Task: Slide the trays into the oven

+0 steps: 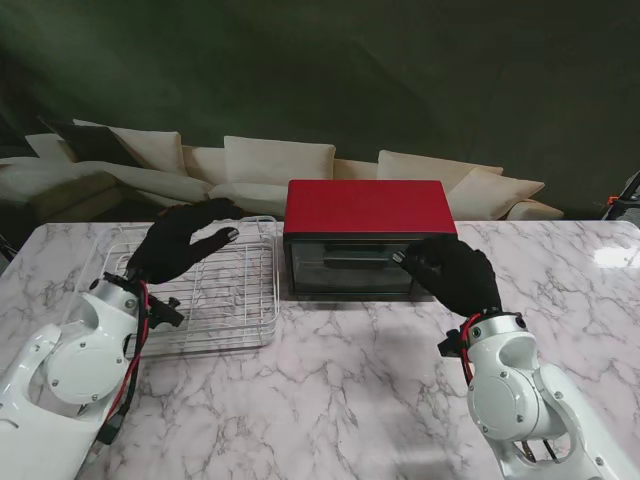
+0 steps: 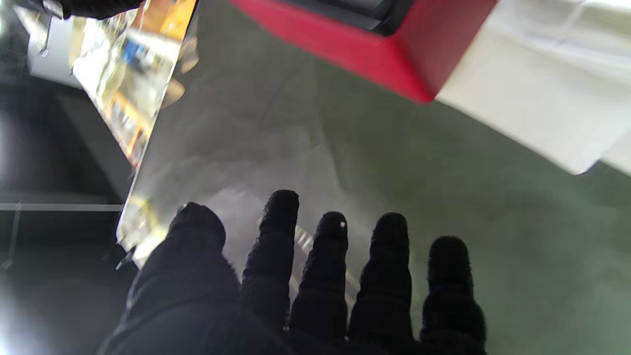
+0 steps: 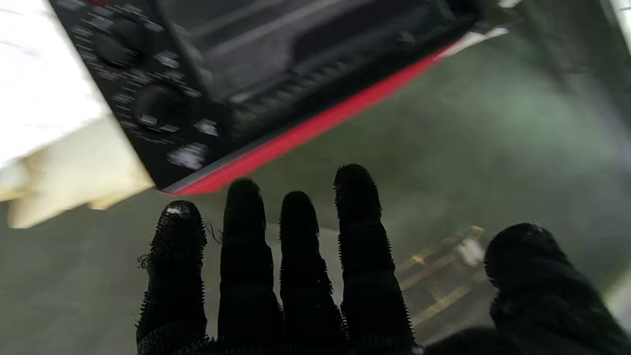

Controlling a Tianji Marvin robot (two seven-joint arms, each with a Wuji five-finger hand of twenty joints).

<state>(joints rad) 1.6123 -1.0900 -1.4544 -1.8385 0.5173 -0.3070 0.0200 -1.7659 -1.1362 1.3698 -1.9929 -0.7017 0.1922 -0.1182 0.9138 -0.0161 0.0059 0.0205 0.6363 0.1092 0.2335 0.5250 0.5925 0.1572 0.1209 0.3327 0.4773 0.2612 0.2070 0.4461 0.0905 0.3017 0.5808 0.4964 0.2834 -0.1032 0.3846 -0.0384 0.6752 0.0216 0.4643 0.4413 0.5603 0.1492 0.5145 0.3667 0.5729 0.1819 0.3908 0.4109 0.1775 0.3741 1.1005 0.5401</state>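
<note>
Glossy white rounded arm shells end in black-gloved five-finger hands, the left hand (image 1: 178,243) and right hand (image 1: 455,272), with red cables at both wrists.

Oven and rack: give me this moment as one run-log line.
oven: door shut | wire rack: on table, left of oven | left hand: open over rack | right hand: open at oven front
</note>
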